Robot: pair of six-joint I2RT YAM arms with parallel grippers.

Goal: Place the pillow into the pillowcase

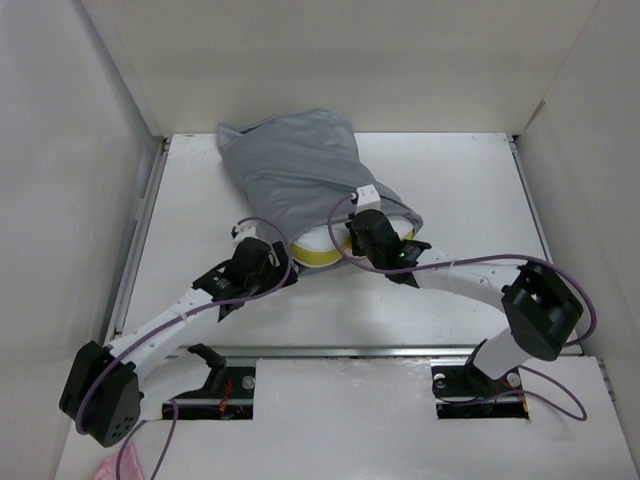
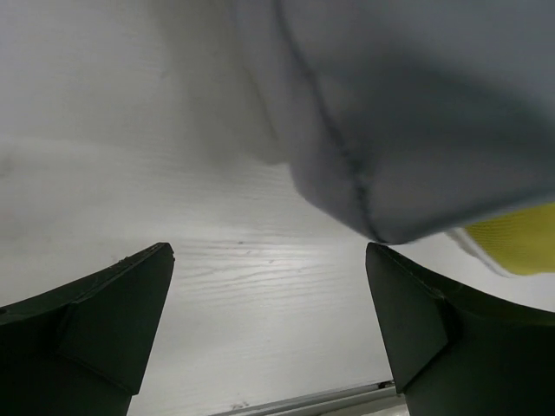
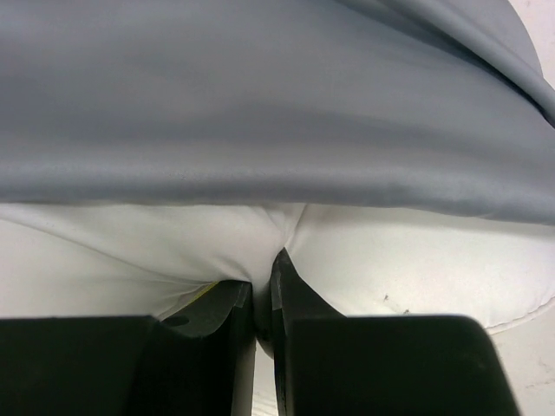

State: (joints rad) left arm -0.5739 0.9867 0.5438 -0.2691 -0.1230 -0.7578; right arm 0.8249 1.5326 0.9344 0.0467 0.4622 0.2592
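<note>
The grey pillowcase (image 1: 295, 170) lies at the back middle of the table, bulging over most of the cream pillow (image 1: 322, 247), whose near end with its yellow band sticks out. My right gripper (image 1: 372, 232) is shut, pinching the pillow's cream cover (image 3: 173, 247) just below the grey hem (image 3: 277, 139). My left gripper (image 1: 262, 250) is open and empty beside the pillow's left corner. In the left wrist view the case's corner (image 2: 408, 130) hangs above the wide gap between my fingers (image 2: 121, 303), with a yellow patch (image 2: 520, 238) at the right.
White walls enclose the white table (image 1: 450, 190) on the left, back and right. A metal rail (image 1: 380, 351) runs along the near edge by the arm bases. Purple cables (image 1: 470, 260) loop over both arms.
</note>
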